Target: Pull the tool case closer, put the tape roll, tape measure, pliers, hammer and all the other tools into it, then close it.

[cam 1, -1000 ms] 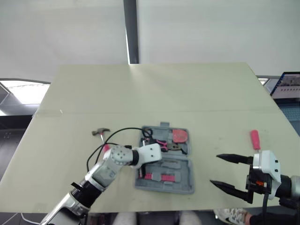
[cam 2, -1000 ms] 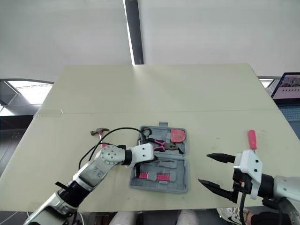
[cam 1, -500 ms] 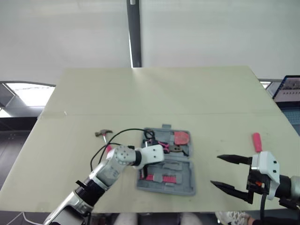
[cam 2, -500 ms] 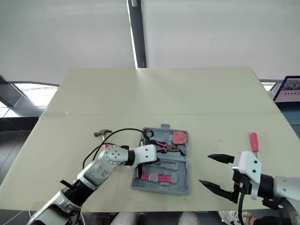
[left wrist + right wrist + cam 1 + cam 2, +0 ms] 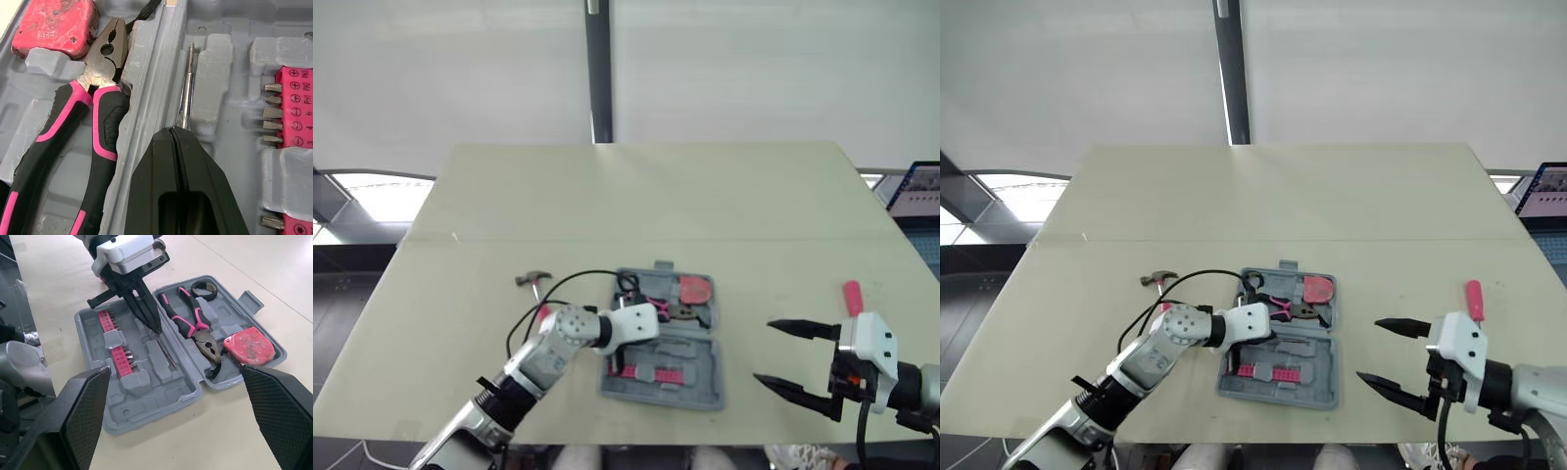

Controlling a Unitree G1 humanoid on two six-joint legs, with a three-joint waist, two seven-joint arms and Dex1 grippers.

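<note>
The tool case [image 5: 703, 397] lies opened flat on the table [image 5: 656, 196], near the front edge and slightly left of centre. We see the tape measure [image 5: 54, 24], the pliers [image 5: 98, 98] and the tape roll [image 5: 204, 289] seated in its far half. The tape measure occupies the corner on the robot's right, the pliers lie beside it with their jaws pointing toward it, and the tape roll sits at the opposite end. The near half holds pink bit holders [image 5: 296, 112] and a thin screwdriver shaft [image 5: 186, 95] resting in a moulded groove. The left gripper [image 5: 172, 129] is inside this near half with its two fingers pressed together, and their tips meet the end of the shaft. The shaft is not pinched between them. The hammer [image 5: 532, 280] lies on the table just left of the case, its head pointing away from the robot and its handle partly hidden behind the left arm. The right gripper [image 5: 763, 351] hovers over the table to the right of the case, its fingers spread wide and pointing toward the case. A pink-handled tool [image 5: 852, 298] lies on the table just beyond it. A laptop [image 5: 915, 184] is at the far right.
</note>
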